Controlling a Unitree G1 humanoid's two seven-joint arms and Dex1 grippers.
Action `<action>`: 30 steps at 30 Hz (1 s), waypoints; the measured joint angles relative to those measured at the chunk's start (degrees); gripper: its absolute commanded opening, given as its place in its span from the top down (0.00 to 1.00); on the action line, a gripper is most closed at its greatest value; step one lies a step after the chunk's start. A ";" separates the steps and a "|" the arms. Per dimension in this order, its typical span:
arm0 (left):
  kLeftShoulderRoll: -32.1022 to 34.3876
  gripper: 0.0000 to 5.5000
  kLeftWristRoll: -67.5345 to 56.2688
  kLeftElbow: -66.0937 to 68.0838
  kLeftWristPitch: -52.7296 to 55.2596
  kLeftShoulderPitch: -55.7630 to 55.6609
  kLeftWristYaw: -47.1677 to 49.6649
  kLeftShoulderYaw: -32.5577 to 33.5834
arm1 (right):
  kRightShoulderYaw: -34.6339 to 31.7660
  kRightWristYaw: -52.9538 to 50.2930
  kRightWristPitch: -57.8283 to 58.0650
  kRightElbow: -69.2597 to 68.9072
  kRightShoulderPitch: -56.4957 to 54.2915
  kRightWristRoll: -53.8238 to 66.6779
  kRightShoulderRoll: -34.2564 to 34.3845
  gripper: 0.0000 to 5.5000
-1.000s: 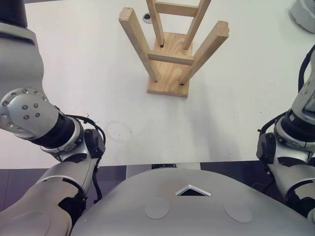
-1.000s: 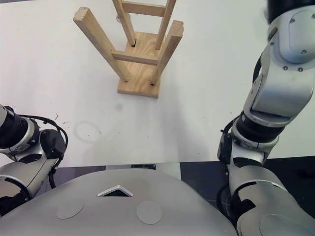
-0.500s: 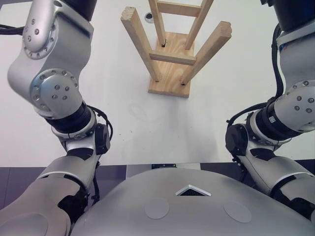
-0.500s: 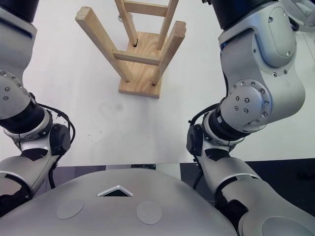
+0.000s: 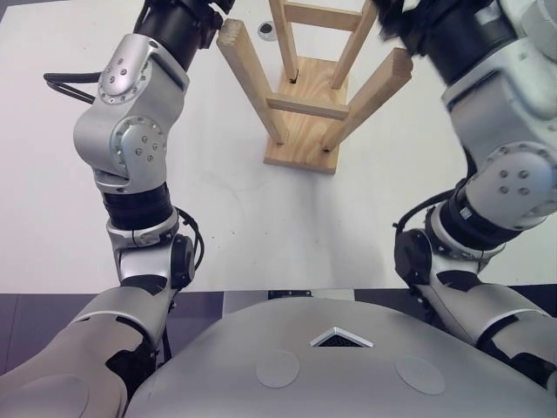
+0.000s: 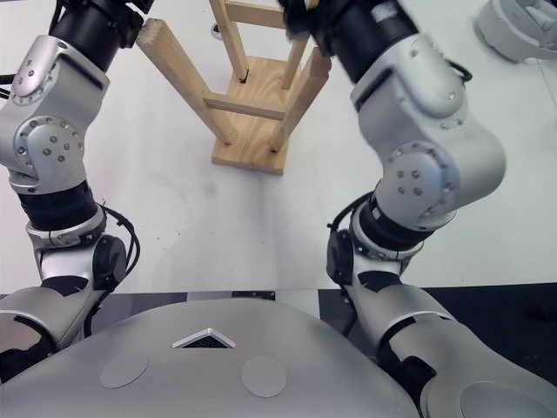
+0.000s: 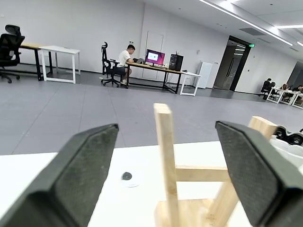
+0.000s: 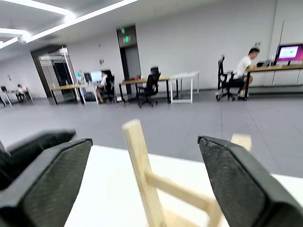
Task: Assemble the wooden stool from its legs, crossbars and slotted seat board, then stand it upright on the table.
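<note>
Stool [image 5: 300,113] sat inverted mid-table [image 5: 261,226]: seat board [image 5: 300,158] down, legs [image 5: 252,83] up, crossbars [image 5: 306,106] fitted. Left gripper [image 7: 168,127] and right gripper [image 8: 144,142] gaped wide, facing the legs, holding nothing. Judged: assembly done; next, clamp the legs and flip it upright.

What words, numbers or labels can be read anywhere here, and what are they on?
No text can be read in these views.
On the wooden stool: bare wood, no print.
On the green sign above the doorway: too small to read.
On the lit monitor in the room behind: too small to read.
</note>
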 measured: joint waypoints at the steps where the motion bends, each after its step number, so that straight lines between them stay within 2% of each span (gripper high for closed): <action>1: 1.18 0.31 -0.18 0.20 -0.14 -0.80 -0.18 2.21 | -3.47 -0.36 -1.19 0.14 -2.38 2.15 0.23 0.24; 4: 7.11 0.31 -0.05 1.34 -2.80 -0.37 -2.32 9.61 | -9.97 -0.64 -5.14 3.16 -2.70 1.41 -6.13 0.24; 6: 9.37 0.31 2.28 5.33 -4.97 6.17 -5.26 10.76 | -8.86 0.02 -8.76 7.21 3.65 -3.54 -11.76 0.24; 8: 9.93 0.31 6.04 12.16 -7.32 13.92 -10.54 6.33 | 0.16 3.21 -14.35 14.59 14.88 -11.57 -17.66 0.24; 9: 9.75 0.31 8.18 15.33 -8.65 16.82 -13.62 2.32 | 6.75 5.98 -18.14 20.02 20.79 -14.91 -19.27 0.24; 13: 8.32 0.31 14.18 32.20 -18.15 13.28 -27.34 -8.81 | 26.06 13.60 -34.24 39.24 27.29 -25.72 -20.30 0.24; 15: 7.29 0.31 18.53 41.21 -21.90 9.54 -31.79 -14.08 | 31.33 15.28 -39.33 42.36 26.27 -29.72 -20.23 0.24; 19: 6.30 0.31 27.02 53.05 -30.35 1.63 -37.66 -21.70 | 37.87 21.45 -39.21 38.24 24.94 -36.03 -26.31 0.24; 22: 7.79 0.31 29.13 55.67 -35.25 0.18 -42.09 -23.65 | 40.68 30.80 -38.89 30.83 26.62 -35.52 -30.46 0.24; 27: 9.85 0.31 28.42 58.05 -40.38 0.49 -50.62 -21.99 | 44.66 42.13 -39.98 23.13 28.26 -29.67 -29.86 0.24; 30: 8.47 0.31 29.32 65.25 -47.85 -2.84 -50.16 -21.28 | 45.49 43.14 -40.02 20.78 29.00 -27.71 -27.35 0.24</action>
